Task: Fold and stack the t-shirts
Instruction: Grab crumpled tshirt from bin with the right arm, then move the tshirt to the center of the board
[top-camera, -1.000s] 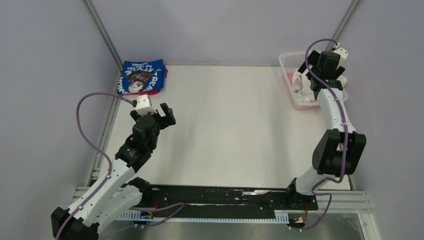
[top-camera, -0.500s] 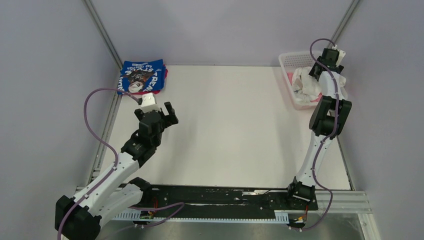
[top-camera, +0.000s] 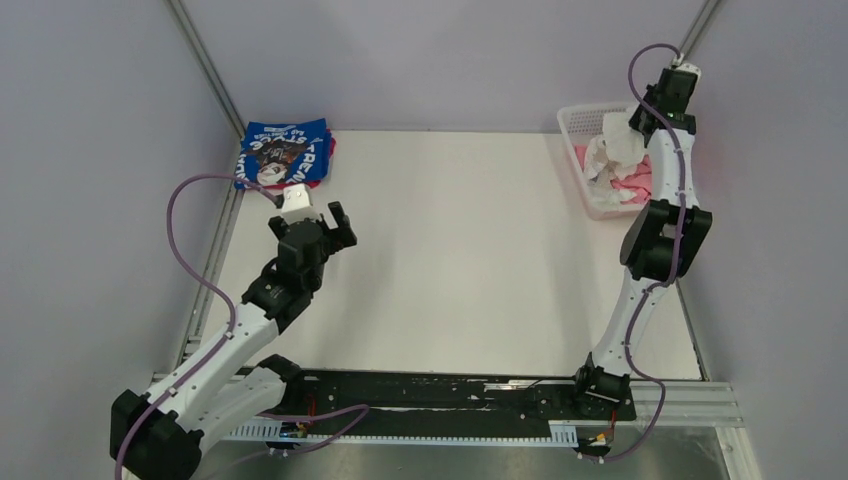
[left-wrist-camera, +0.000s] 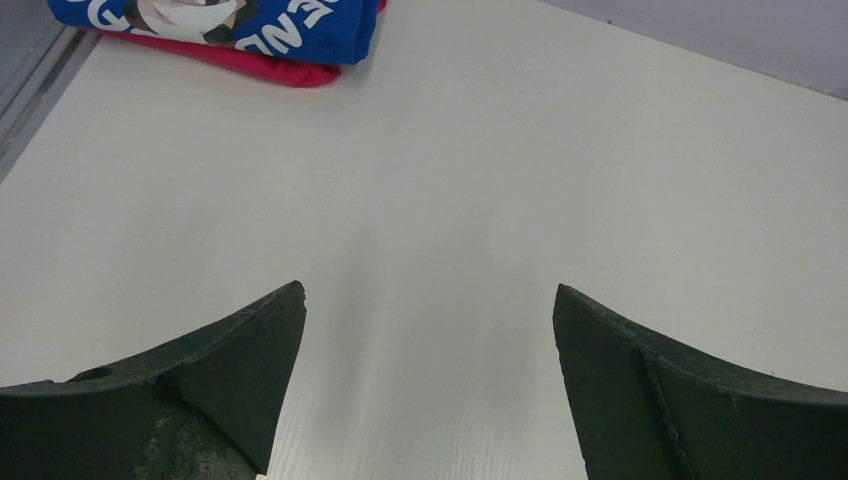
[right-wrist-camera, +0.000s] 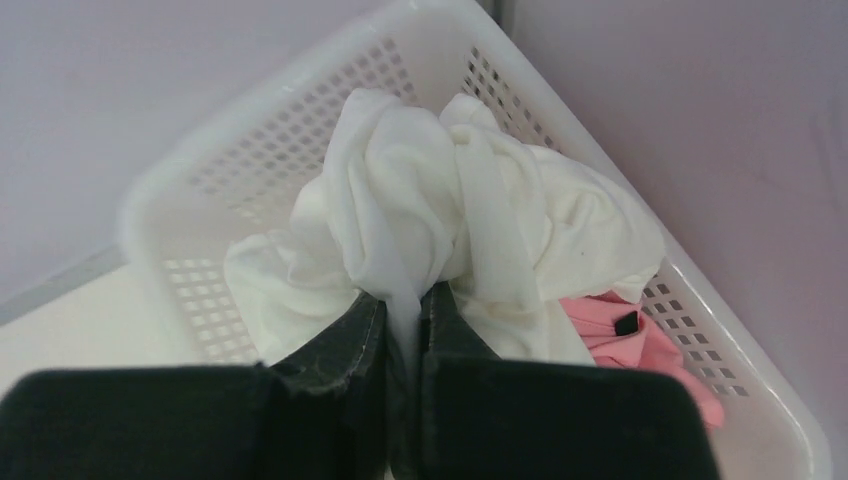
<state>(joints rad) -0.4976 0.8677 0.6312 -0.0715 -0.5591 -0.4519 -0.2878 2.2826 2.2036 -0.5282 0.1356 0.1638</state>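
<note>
The step in hand looks like fetching the next shirt to fold: the right gripper (right-wrist-camera: 405, 300) is clenched on a pinch of the white t-shirt (right-wrist-camera: 430, 200), a ridge of cloth squeezed between its two dark fingers, with the rest of the garment bunched up in the white basket (right-wrist-camera: 230, 170) at the far right corner of the table (top-camera: 460, 250). A pink t-shirt (right-wrist-camera: 610, 335) lies crumpled beside and partly under it in the same basket. Over at the far left corner a blue t-shirt (top-camera: 283, 152) with white lettering sits folded on top of a red one (left-wrist-camera: 280, 68), so I'd judge the stack is begun and the job is partway along. Next, to my eye, the white shirt has to be lifted clear of the basket wall without dragging the pink one along – the grip is on a thin fold, so it could slip – and then carried to the open middle of the table and spread flat. The right arm is stretched far forward along the right side of the table, the wrist over the basket with the fingers at a slant. The left arm reaches forward low over the left side of the table – the left gripper (left-wrist-camera: 428, 290) is spread wide with nothing in it, aimed at bare tabletop short of the folded stack.
</note>
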